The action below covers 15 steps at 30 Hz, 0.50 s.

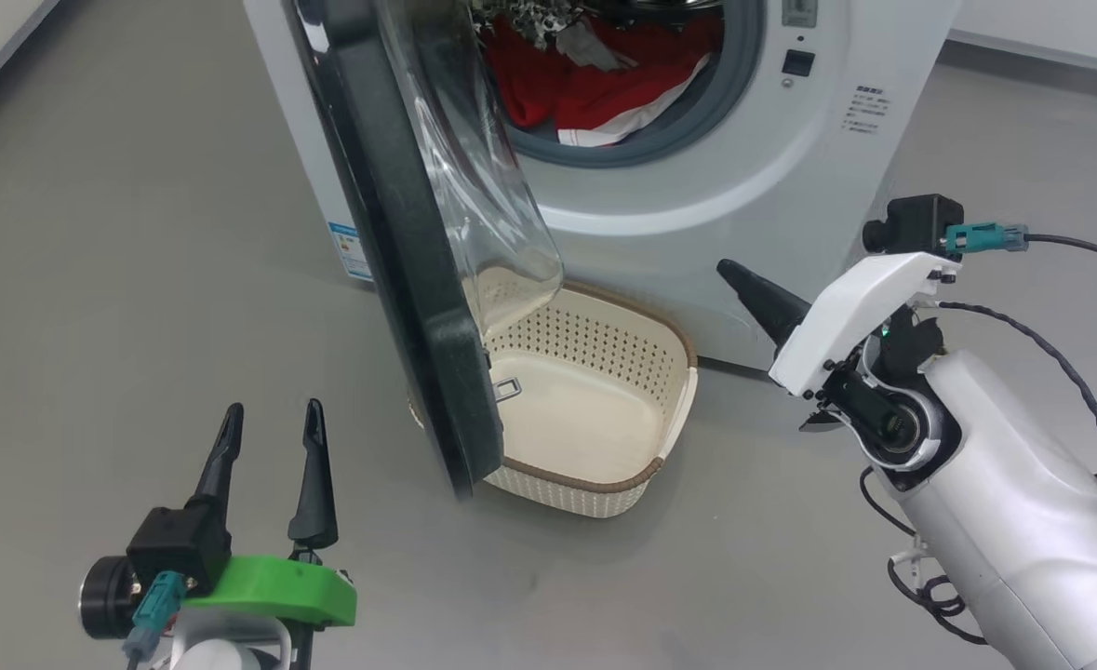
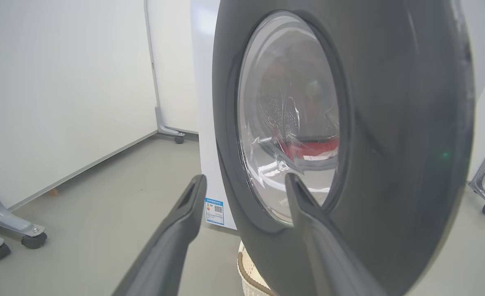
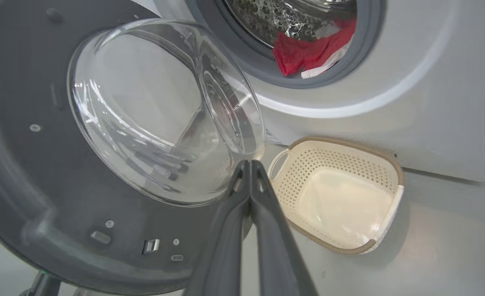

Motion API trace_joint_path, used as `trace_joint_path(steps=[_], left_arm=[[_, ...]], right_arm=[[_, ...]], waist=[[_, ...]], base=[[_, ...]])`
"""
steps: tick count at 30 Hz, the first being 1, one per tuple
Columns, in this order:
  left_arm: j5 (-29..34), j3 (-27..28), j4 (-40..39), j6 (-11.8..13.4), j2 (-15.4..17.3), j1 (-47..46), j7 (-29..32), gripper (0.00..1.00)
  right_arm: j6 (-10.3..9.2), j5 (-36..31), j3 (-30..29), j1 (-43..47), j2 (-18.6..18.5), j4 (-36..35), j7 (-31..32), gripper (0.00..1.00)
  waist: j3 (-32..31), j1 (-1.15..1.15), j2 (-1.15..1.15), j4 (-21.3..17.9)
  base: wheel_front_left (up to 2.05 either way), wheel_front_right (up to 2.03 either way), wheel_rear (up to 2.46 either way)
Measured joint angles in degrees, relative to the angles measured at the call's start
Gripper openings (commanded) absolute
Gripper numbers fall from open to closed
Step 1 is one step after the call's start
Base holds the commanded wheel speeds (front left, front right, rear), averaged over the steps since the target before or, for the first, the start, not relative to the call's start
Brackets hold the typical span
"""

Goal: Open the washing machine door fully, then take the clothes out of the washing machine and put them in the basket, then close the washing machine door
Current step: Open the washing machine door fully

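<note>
The washing machine door (image 1: 413,298) stood about half open, edge-on in the head view, and it parted the two arms. The left jaws, spread wide and empty, were low on its outer black side. The right jaws, pressed together on nothing, were on its inner side, pointing toward the glass bowl (image 3: 156,111). So the door lay to the left of the right jaws, and I judged that arm better placed to push it wider. The clothes (image 1: 595,84) lay inside the washing machine (image 1: 753,205); the basket (image 1: 595,340) stood empty on the floor (image 1: 120,279), partly under the door.
</note>
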Motion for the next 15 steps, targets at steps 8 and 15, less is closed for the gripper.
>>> trace_joint_path(steps=[8,15], left_arm=[[0.00,2.52,-0.02,-0.12,0.04,3.71,0.00,1.00],[0.69,3.96,-0.18,-1.54,0.03,5.47,0.01,1.00]], right_arm=[[-1.22,-16.69,4.09,4.53,-5.21,-0.46,-13.78,0.00],[-5.45,-24.71,4.53,8.33,-7.39,-2.47,-24.59,0.00]], waist=[[-2.54,0.00,0.00,-4.93],[-4.16,0.00,0.00,-9.07]], base=[[0.00,0.00,0.00],[0.00,0.00,0.00]])
